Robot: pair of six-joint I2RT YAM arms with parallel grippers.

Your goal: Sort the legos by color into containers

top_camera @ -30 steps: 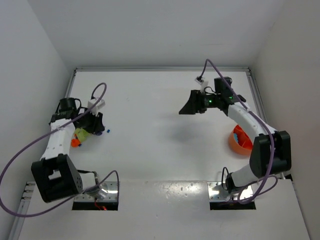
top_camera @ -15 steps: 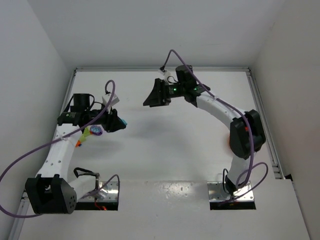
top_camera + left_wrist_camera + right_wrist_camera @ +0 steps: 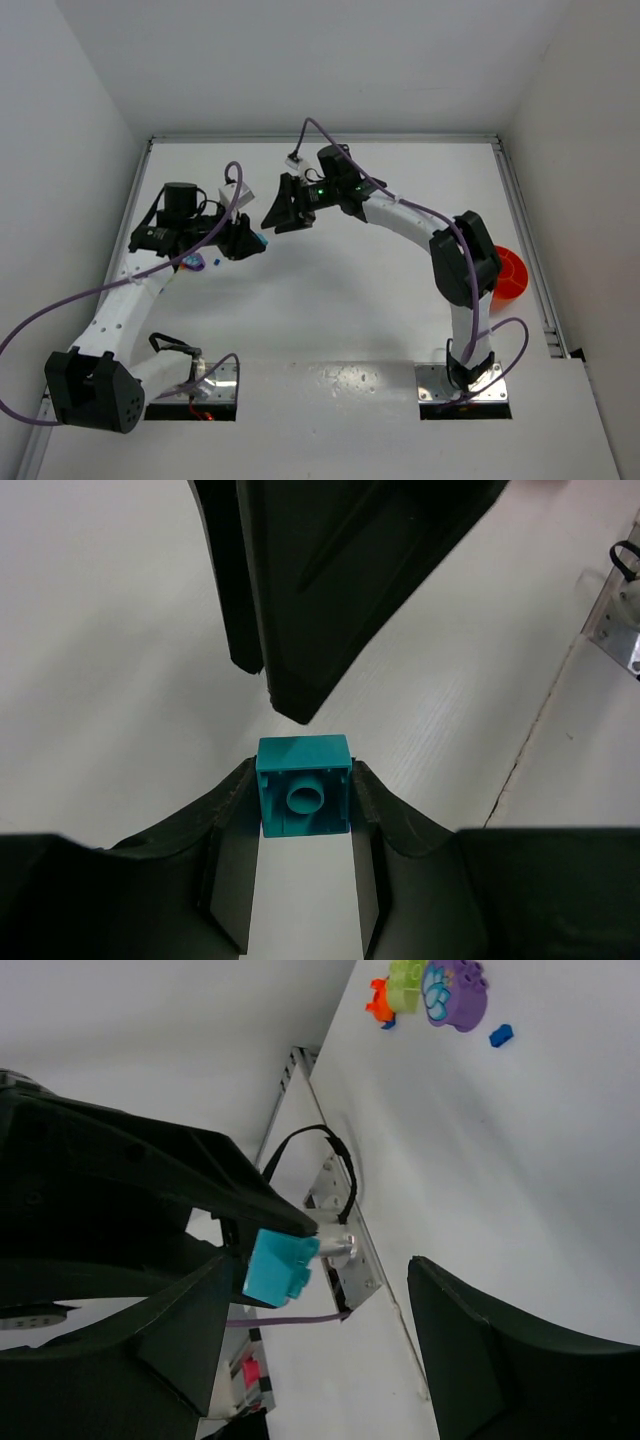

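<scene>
The left tool (image 3: 245, 240) pinched a small teal plastic brick (image 3: 303, 798) by its side walls, holding it clear of the white table (image 3: 350, 290), apparently for handover. The right tool (image 3: 275, 215) stood spread just beside the brick, probably because the round orange plastic divided bowl (image 3: 512, 268) lay well apart, on the right arm's side.

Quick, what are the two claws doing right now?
Left gripper: shut on a teal lego.
Right gripper: open, holding nothing.
</scene>
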